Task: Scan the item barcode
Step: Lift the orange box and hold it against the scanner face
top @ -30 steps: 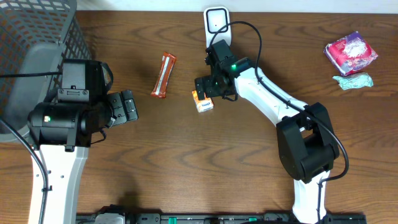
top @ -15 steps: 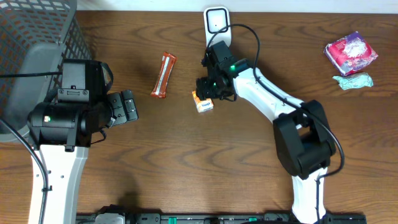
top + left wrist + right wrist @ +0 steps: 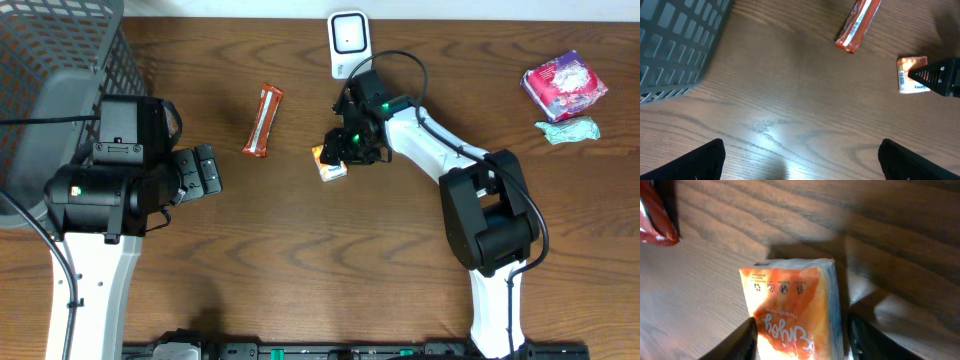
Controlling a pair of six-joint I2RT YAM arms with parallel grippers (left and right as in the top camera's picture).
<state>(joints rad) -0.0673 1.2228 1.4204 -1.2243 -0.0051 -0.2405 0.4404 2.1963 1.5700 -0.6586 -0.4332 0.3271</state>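
A small orange packet (image 3: 327, 166) lies on the wooden table, in front of the white scanner (image 3: 348, 40) at the back edge. My right gripper (image 3: 338, 156) is down over it, and in the right wrist view its fingers are at both sides of the packet (image 3: 790, 305), still closing and not yet gripping it. The left wrist view shows the packet (image 3: 910, 82) from afar with a barcode on its left side. My left gripper (image 3: 208, 170) hangs wide open at the left, with nothing between its fingers (image 3: 705, 160).
A red snack bar (image 3: 264, 121) lies left of the packet. A grey mesh basket (image 3: 60, 60) fills the far left corner. At the far right sit a pink packet (image 3: 564, 84) and a teal wrapper (image 3: 567, 130).
The right gripper has half closed from wide open around the orange packet and shifted slightly nearer. The left arm has not moved.
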